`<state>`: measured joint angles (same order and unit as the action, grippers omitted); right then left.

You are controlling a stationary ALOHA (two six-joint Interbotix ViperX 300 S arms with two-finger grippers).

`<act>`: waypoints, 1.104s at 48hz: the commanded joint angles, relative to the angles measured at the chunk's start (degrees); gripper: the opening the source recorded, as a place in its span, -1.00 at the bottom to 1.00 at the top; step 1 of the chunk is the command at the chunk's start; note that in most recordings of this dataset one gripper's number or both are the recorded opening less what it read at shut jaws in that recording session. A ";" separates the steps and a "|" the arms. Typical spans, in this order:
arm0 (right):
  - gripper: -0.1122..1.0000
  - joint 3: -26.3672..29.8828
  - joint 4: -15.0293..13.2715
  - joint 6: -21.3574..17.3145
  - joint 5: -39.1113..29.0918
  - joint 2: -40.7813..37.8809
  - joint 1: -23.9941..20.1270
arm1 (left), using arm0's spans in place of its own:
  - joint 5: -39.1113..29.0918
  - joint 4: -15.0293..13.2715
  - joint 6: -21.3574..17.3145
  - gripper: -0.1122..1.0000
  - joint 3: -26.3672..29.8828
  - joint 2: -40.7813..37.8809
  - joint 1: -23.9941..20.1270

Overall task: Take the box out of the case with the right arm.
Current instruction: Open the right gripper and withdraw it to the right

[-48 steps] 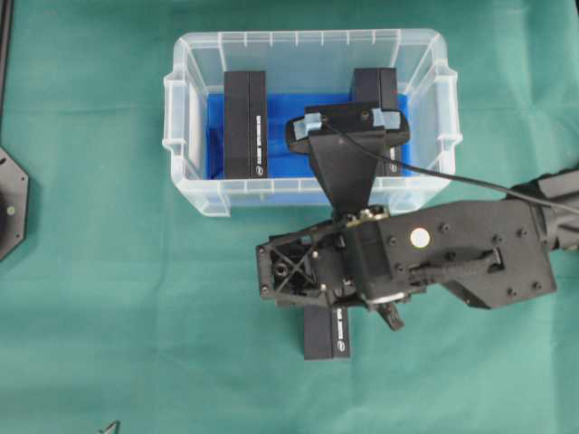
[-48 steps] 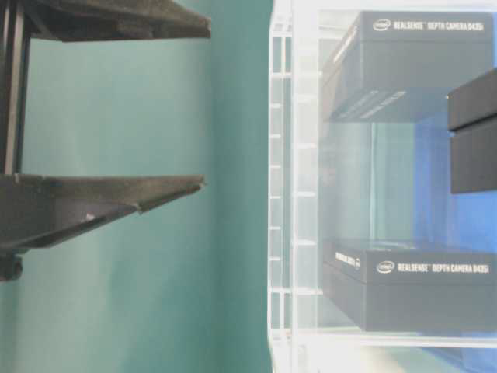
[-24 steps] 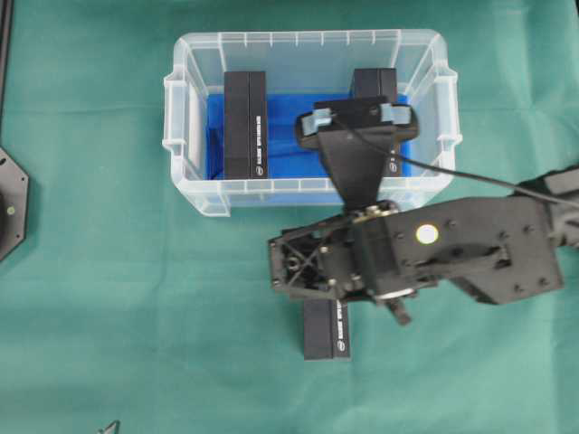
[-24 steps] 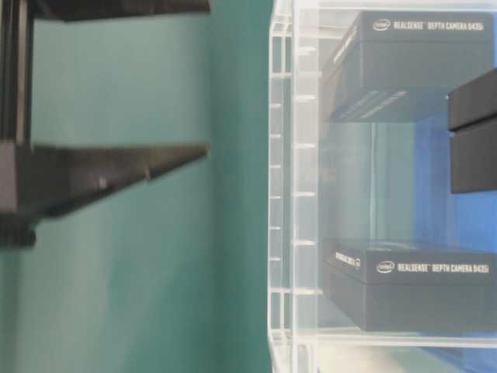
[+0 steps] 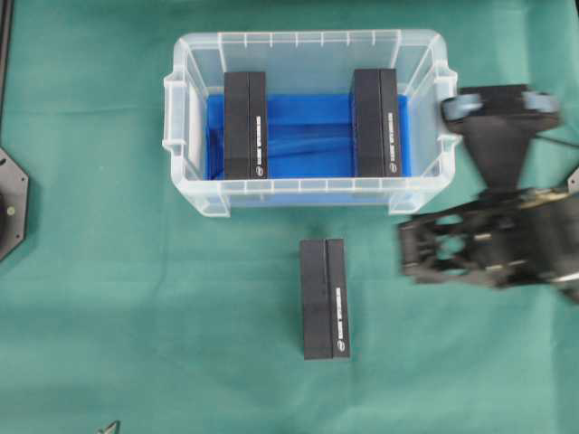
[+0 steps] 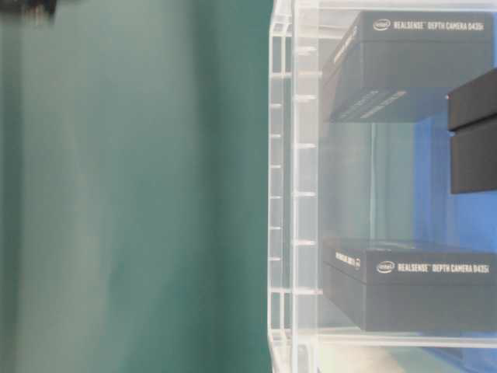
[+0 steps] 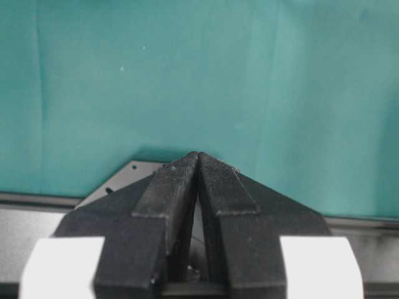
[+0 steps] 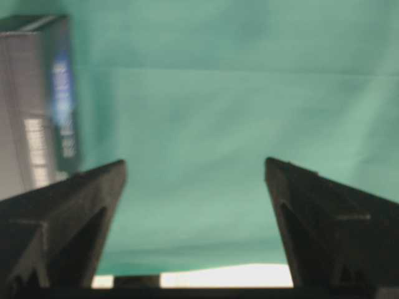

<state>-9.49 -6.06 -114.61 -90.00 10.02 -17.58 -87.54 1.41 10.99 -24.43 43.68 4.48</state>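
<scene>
The clear case (image 5: 185,127) with a blue floor stands at the back of the green cloth. Two black boxes lie in it, one at the left (image 5: 245,125) and one at the right (image 5: 375,122); through its wall (image 6: 283,194) both show again (image 6: 411,280) (image 6: 419,62). A third black box (image 5: 325,298) lies on the cloth in front of the case. My right gripper (image 5: 425,251) hangs right of that box and beside the case's front right corner, open with nothing between its fingers (image 8: 194,163); the box (image 8: 37,93) is off to its left. My left gripper (image 7: 198,154) is shut and holds nothing.
A black and grey mounting plate (image 5: 9,203) sits at the left edge of the cloth, and the same plate (image 7: 118,180) lies under the left gripper. The right arm's camera mount (image 5: 496,117) overhangs the cloth just right of the case.
The right arm has swung from above the box on the cloth to the right, uncovering that box and the case. Its open fingers have left the table-level view.
</scene>
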 commanded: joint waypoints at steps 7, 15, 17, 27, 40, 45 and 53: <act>0.82 -9.23 0.00 -2.81 0.26 11.78 -2.55 | 0.18 0.70 -0.09 -0.80 0.97 -0.18 0.09; 0.82 -12.83 -0.70 -2.37 0.44 15.47 -2.46 | 0.18 0.70 -0.09 -0.80 0.44 -0.09 0.09; 0.82 -13.10 -1.14 -1.93 0.44 15.73 -2.11 | 0.18 0.70 -0.09 -0.80 0.35 -0.09 0.09; 0.82 -13.62 -3.52 7.29 0.44 16.35 4.57 | 0.18 0.70 -0.09 -0.80 0.35 -0.26 0.09; 0.82 -13.89 -3.52 25.84 1.76 16.87 20.92 | 0.18 0.70 -0.09 -0.80 0.26 -0.18 0.09; 0.82 -13.80 -3.43 31.11 3.52 16.79 26.02 | 0.18 0.70 -0.09 -0.80 0.35 -0.18 0.09; 0.82 -13.97 -3.43 36.04 5.01 16.79 31.29 | 0.18 0.70 -0.09 -0.80 0.26 -0.18 0.09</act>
<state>-23.91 -9.40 -79.63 -85.69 26.19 11.87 -87.54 1.93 10.81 -24.79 43.68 4.48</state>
